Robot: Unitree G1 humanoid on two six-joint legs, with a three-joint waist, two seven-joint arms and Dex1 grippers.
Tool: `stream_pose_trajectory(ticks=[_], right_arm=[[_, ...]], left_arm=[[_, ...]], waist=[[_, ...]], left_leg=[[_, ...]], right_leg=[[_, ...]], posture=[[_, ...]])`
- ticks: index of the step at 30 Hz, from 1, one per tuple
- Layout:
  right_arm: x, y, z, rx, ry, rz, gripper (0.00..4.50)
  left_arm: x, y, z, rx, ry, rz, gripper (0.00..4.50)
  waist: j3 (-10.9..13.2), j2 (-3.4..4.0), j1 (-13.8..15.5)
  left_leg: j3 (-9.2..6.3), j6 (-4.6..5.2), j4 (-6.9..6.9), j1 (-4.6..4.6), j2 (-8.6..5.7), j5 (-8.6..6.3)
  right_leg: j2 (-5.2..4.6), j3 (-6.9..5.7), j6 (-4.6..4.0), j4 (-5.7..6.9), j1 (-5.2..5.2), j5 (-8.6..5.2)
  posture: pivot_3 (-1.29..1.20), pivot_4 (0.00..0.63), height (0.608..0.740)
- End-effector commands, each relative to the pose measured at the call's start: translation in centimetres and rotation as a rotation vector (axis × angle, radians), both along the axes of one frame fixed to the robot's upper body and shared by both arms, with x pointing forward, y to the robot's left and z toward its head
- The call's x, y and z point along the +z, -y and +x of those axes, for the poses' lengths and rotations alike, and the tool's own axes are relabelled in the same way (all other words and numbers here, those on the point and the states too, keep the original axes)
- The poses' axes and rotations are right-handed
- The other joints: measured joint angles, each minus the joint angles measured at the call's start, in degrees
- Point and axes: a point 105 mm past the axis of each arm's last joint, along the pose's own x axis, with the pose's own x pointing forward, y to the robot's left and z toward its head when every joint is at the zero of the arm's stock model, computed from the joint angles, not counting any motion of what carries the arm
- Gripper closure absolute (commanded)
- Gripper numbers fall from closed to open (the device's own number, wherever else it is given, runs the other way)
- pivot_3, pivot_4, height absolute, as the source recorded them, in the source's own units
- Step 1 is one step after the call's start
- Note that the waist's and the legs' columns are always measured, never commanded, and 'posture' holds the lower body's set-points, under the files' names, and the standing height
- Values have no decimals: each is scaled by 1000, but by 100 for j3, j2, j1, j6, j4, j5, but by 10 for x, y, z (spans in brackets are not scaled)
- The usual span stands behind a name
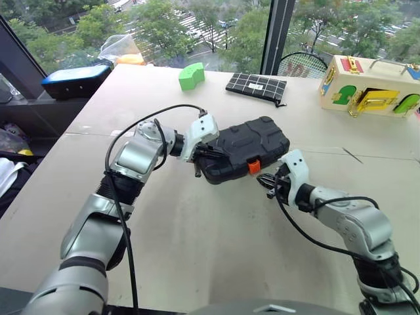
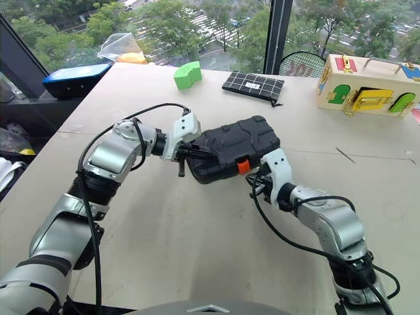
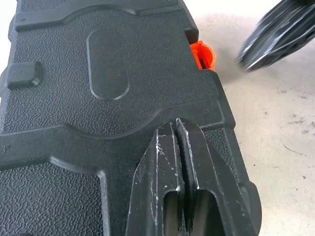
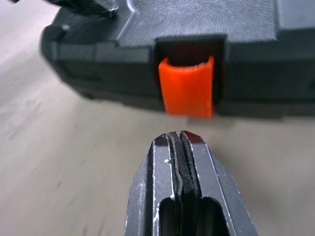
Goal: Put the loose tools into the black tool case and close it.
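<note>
Lid's down on the black tool case (image 1: pixel 244 148) mid-table, so I'm at the latching step; my left gripper (image 3: pixel 177 129), fingers together, presses its lid; my right gripper (image 4: pixel 180 135) (also closed) faces the orange latch (image 4: pixel 187 91); next I'd nudge it shut.

Both arms reach forward and angle inward toward each other. The left hand (image 3: pixel 177 147) points down and to the right, its two black fingers pressed together with no gap. The right hand (image 4: pixel 181 140) points forward and slightly left, low over the surface, its fingers likewise pressed together.
</note>
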Motion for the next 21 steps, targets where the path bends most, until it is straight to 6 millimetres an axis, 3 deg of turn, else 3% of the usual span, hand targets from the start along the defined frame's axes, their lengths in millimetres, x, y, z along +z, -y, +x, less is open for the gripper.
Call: stream_pose_trajectory(ticks=[1, 7, 12, 15, 21], right_arm=[[9, -13, 16, -1, 56, 46, 4500], [19, -20, 23, 8, 85, 106, 4500], [21, -12, 11, 27, 89, 100, 4500], [35, -8, 2, 55, 124, 138, 4500], [44, -9, 15, 0, 171, 159, 4500]], left_arm=[[-27, -16, -1, 61, -69, 78, 4434], [-36, -23, -4, 77, -78, 107, 4434], [-45, -25, -6, 78, -89, 129, 4434], [-47, -26, -5, 83, -94, 130, 4434], [-54, -28, -6, 82, -103, 145, 4434]], waist=[[-1, 1, -1], [0, 4, -71], [-2, 7, -63], [-12, 13, -58], [-39, 14, -67]], left_leg=[[-3, 0, -1, 0, 0, 0], [8, 0, -1, 4, 3, 1], [6, -1, -1, 5, 3, 1], [4, 0, -5, 5, 2, 0], [8, 0, -8, 6, 2, 0]], right_leg=[[1, -2, 0, 7, -2, 0], [3, 9, 0, 8, -5, 0], [3, 10, 0, 9, -5, 0], [3, 9, 0, 9, -5, 0], [3, 12, 0, 5, -4, 0]], posture=[[0, 150, 740], [0, 150, 740], [0, 150, 740], [0, 150, 740], [0, 150, 740]])
